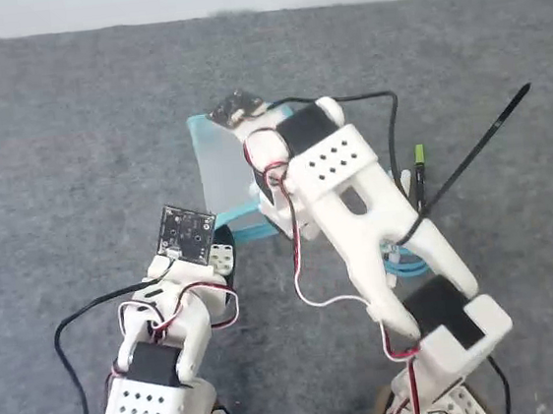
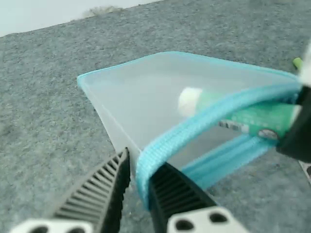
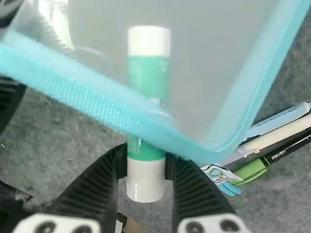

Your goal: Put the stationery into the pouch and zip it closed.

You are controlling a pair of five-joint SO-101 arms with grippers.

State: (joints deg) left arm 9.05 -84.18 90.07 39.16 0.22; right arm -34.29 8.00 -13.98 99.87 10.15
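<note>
Right pincer (image 3: 146,158) is clamped on a glue stick (image 3: 145,180), black ribbed fingers (image 3: 104,179) pressing both sides of its green-and-white body, w/ the white end sticking out btwn them. The stick's far half is inside the see-thru pouch (image 3: 214,63); the teal zip edge (image 3: 87,99) crosses in front of it, and its white cap shows thru the plastic. Just beside the pouch's corner lie several pens (image 3: 277,138) (white, pale blue, black & green) on the grey felt tabletop (image 3: 58,150).

L claw (image 2: 141,167): pinched on pouch (image 2: 146,92) rim
R claw (image 3: 146,158): clamped on glue stick (image 3: 145,182)
R arm (image 1: 377,226): stretched fwd
</note>
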